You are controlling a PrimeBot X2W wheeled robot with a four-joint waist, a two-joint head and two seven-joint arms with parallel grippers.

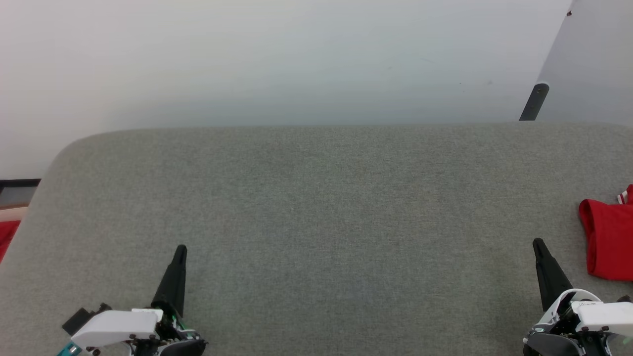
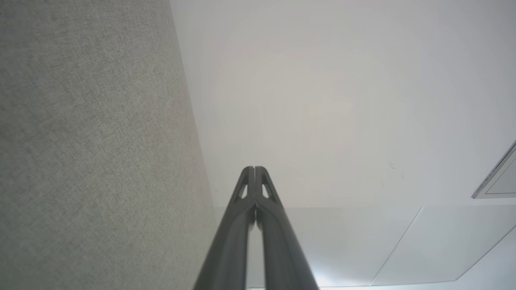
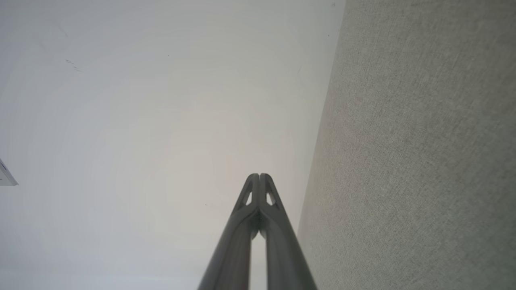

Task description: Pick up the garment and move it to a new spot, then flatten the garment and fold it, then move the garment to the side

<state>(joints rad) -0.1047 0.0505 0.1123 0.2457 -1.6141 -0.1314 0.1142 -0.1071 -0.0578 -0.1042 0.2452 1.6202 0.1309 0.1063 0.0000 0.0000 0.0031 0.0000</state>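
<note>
A grey fabric-covered surface (image 1: 316, 198) with a rounded far corner lies bare across its middle in the head view. The garment (image 1: 609, 242), a red shirt showing a sliver of white-and-red striped trim at its upper corner, sits at the surface's right edge, cut off by the frame (how neatly it lies cannot be told from the part that shows). The right gripper (image 1: 538, 245) rests at the near right, just beside the shirt and apart from it. Its wrist view shows its two dark fingers (image 3: 242, 237) pressed together at the tips, nothing between them. The left gripper (image 1: 180, 251), at the near left and well apart from the shirt, is likewise closed tip to tip and empty. A plain red cloth (image 1: 7, 236) shows beyond the surface's left edge, and a dark post (image 1: 534, 101) stands against the white wall (image 1: 247, 59) behind.
</note>
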